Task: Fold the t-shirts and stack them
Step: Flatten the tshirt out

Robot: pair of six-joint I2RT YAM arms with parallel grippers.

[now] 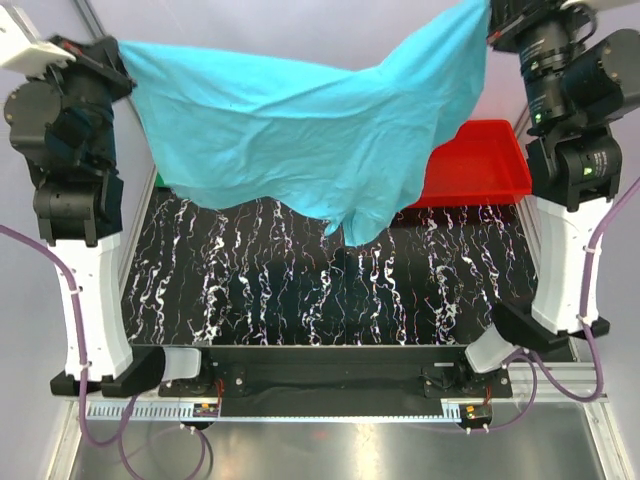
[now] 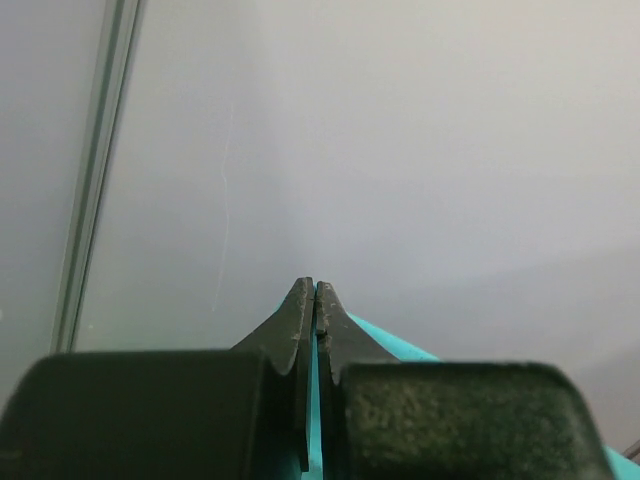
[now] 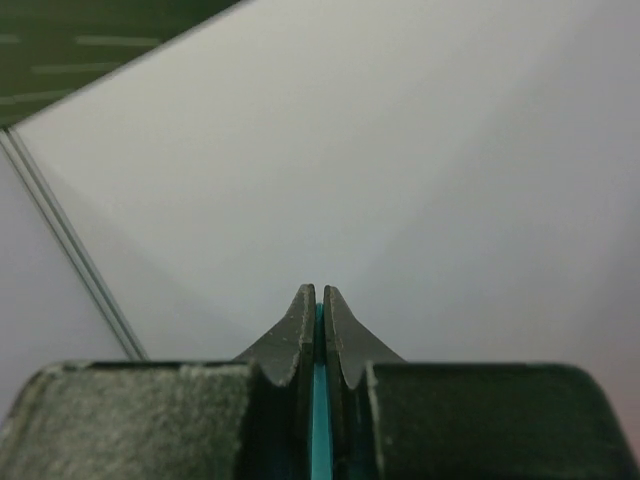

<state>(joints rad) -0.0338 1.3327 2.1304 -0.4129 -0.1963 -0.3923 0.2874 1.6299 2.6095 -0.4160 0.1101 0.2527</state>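
Note:
A light cyan-blue t-shirt [image 1: 310,130] hangs spread in the air between both arms, high above the table. My left gripper [image 1: 122,50] is shut on its upper left corner; in the left wrist view [image 2: 315,290] a strip of cyan cloth [image 2: 316,420] shows between the closed fingers. My right gripper [image 1: 488,18] is shut on the upper right corner, with cyan cloth [image 3: 320,420] pinched in the right wrist view [image 3: 319,292]. The shirt's lowest point [image 1: 355,232] dangles over the table's middle. The dark green t-shirt is out of view.
A red plastic tray [image 1: 480,165] stands at the back right, partly behind the hanging shirt. The black marbled table top [image 1: 320,290] lies below. Both wrist cameras face pale walls.

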